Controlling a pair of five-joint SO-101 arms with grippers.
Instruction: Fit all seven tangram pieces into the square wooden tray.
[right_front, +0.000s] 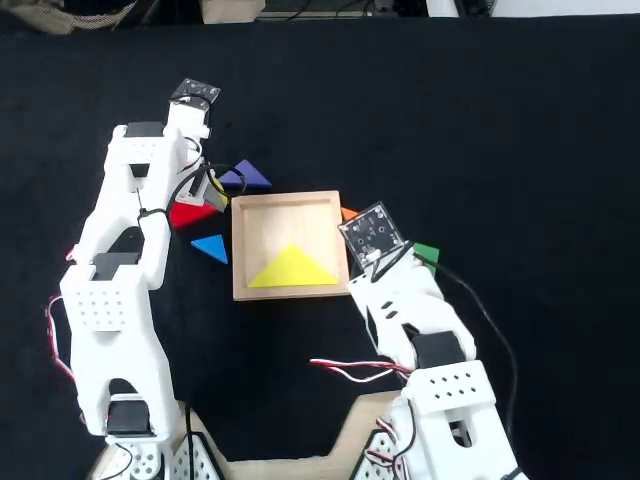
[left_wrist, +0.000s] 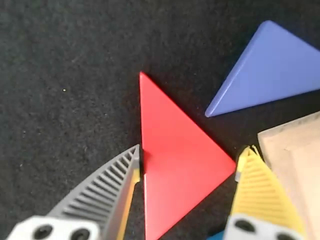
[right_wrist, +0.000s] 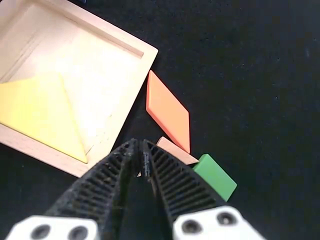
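Step in hand, by my read: pick-up of the red triangle (left_wrist: 172, 175), i.e. the 2nd piece for the square wooden tray (right_front: 288, 198). Left hand (left_wrist: 190, 152) is low over it w/ jaws wide, one finger at the long edge, the other at the opp. corner. It straddles the piece but has no squeeze on it yet, as far as I can tell. Red triangle lies flat on the black surface (right_front: 500, 120), just outside the tray's left rim toward the far corner. A violet-blue triangle (left_wrist: 270, 70) is just beside it, not touching. Next move prob. calls for: close on the red edges, lift clear of the rim, turn to match the free space, set down flat. Piece is thin, so the grip could slip or tip it. Tray contents: 1 piece, the large yellow triangle (right_front: 292, 268), long side along the near rim, apex toward the middle; rest of the tray floor is bare. So approx. 1 of 7 done. Right hand (right_wrist: 141, 145) hangs pinched tight w/ nothing in it, over the surface by the tray's right rim. Near it lie an orange parallelogram (right_wrist: 167, 110), a pale wood-coloured piece (right_wrist: 175, 152) partly hidden, and a green piece (right_wrist: 215, 175). A small blue triangle (right_front: 210, 247) sits left of the tray, near the red one.
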